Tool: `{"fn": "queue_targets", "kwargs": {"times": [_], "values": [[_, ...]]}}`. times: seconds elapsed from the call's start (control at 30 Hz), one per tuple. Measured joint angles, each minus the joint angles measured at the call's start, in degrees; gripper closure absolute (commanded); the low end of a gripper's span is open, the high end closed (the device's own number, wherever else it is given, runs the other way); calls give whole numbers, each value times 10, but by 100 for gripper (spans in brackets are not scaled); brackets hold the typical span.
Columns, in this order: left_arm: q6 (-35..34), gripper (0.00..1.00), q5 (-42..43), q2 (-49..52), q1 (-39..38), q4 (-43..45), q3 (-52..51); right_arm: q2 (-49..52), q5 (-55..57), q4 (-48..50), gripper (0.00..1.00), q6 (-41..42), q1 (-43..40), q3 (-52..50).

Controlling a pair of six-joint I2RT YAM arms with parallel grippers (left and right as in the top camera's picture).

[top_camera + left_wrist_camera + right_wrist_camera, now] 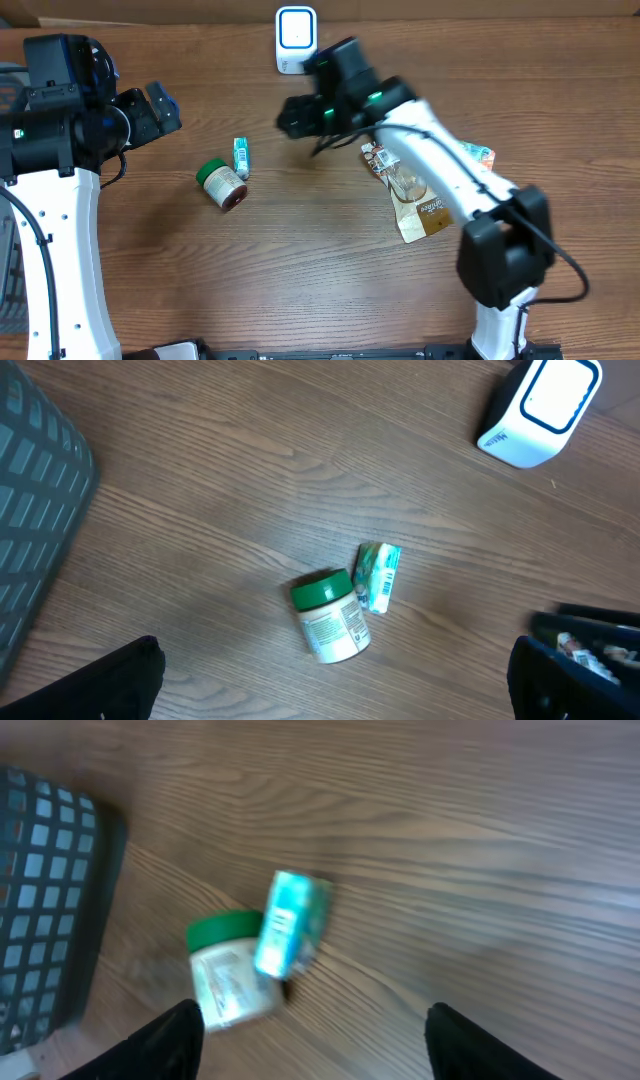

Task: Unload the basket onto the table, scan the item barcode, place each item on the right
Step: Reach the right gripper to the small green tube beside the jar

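A white scanner [296, 38] with a blue-edged window stands at the back of the table; it also shows in the left wrist view [540, 410]. A green-lidded jar [221, 184] lies on its side, and a small teal box [241, 157] lies beside it. My right gripper [288, 118] hovers open right of the box, nothing between its fingers. Its wrist view shows the box [290, 925] and jar [228, 970] ahead of the open gripper [320, 1040]. My left gripper [166, 108] is open, left of the items. Its wrist view shows the jar [330, 618] and box [379, 577] beyond the gripper [335, 685].
A brown pouch [415, 195] and another packet [480, 155] lie under the right arm. A grey mesh basket [40, 510] sits at the table's left side and also shows in the right wrist view [45, 900].
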Motion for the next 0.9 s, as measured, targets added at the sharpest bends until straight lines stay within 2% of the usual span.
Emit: {"fn": "queue_targets", "kwargs": {"times": [0.27,0.5,0.6,0.73,0.9], "values": [[0,0,0,0,0,0,0,91,21,104,28,61,70,-2],[0,1,0,0,0,0,0,140,24,162,29,73,107,-2],[0,0,0,0,0,0,0,150,27,174,37,78,117,-2],[0,0,0,0,0,0,0,156,45,158,54,79,122,-2],[0,0,0,0,0,0,0,161,78,133,64,80,117,-3]]}}
